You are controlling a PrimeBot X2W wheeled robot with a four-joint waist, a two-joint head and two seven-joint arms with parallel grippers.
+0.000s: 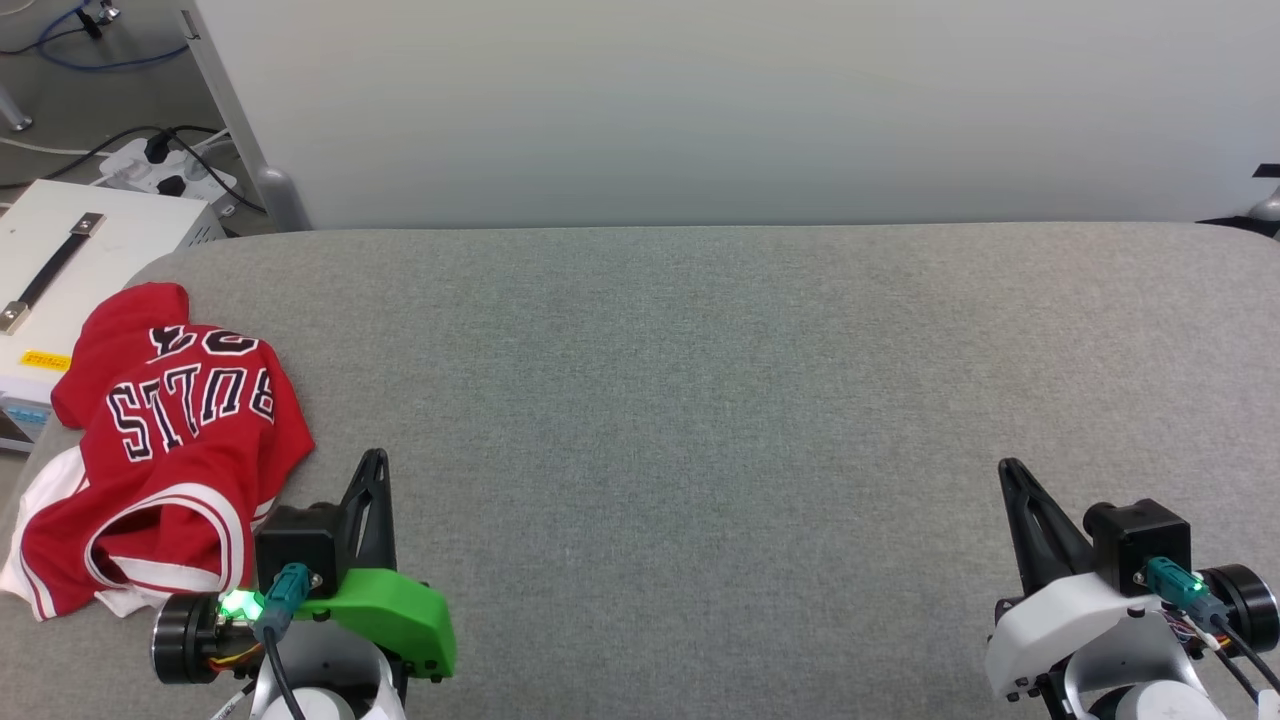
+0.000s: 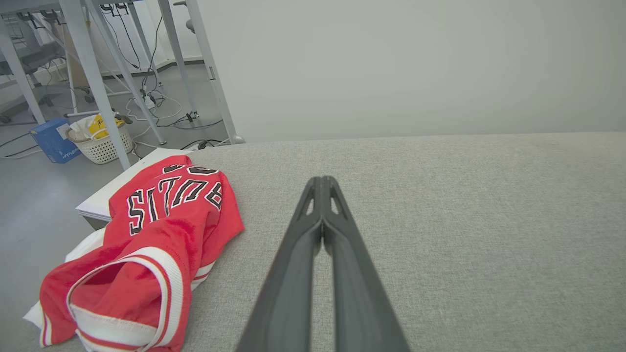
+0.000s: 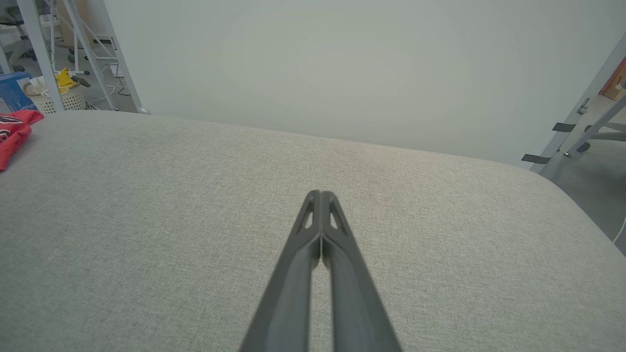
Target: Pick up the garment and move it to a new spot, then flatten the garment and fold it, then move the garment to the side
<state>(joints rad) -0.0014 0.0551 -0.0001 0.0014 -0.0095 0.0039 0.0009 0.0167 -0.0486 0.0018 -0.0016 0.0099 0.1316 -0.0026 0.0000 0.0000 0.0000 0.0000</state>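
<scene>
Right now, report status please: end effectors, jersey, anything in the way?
Left end effector shut, empty. Right end effector shut, empty. Red Bulls jersey crumpled at left edge of grey table, untouched. Nothing seen in the way.

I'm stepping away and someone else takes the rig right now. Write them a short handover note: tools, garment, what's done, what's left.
Left tool: shut, empty, just right of the garment, fingers not touching it.
Right tool: shut, empty, over bare surface at the right.
Garment: crumpled at the left edge of the grey padded surface, lettering facing up.
Done: nothing, judging by the crumpled heap.
Left: pick it up, move it to a new spot, flatten, fold, set aside.
</scene>
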